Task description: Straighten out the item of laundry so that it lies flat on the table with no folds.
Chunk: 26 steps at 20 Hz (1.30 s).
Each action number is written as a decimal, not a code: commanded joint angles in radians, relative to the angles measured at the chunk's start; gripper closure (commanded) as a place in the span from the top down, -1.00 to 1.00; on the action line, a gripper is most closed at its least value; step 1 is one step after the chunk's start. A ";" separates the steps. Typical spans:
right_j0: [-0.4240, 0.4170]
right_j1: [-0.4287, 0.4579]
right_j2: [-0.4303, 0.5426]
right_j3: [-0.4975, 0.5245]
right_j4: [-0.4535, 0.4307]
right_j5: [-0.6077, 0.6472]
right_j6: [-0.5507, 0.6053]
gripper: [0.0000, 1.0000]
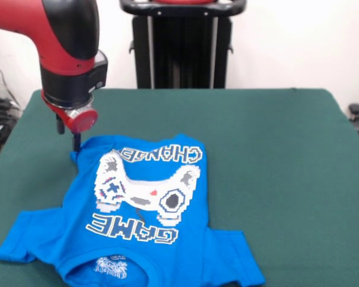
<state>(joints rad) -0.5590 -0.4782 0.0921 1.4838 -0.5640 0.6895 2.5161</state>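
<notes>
A blue shirt (149, 227) lies print-up on the green desk (275, 155), collar toward the near edge, sleeves spread to either side, hem toward the far side with "GAME" and a pixel controller showing. Its far hem looks bunched and slightly uneven. At the hem's corner the gripper (76, 142) of the red arm (66, 42) comes down onto the cloth's edge; it is spread, not pinching. Behind the desk stands a black pedestal (182, 45) against a white wall (299, 42)
</notes>
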 commanded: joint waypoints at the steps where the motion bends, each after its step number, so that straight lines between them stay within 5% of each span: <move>1: 0.006 0.026 0.088 0.116 0.036 0.009 -0.094 1.00; 26: 0.022 0.148 0.080 -0.001 -0.002 -0.180 -0.033 1.00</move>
<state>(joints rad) -0.5764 -0.4296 0.0917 1.5177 -0.5578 0.5968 2.5161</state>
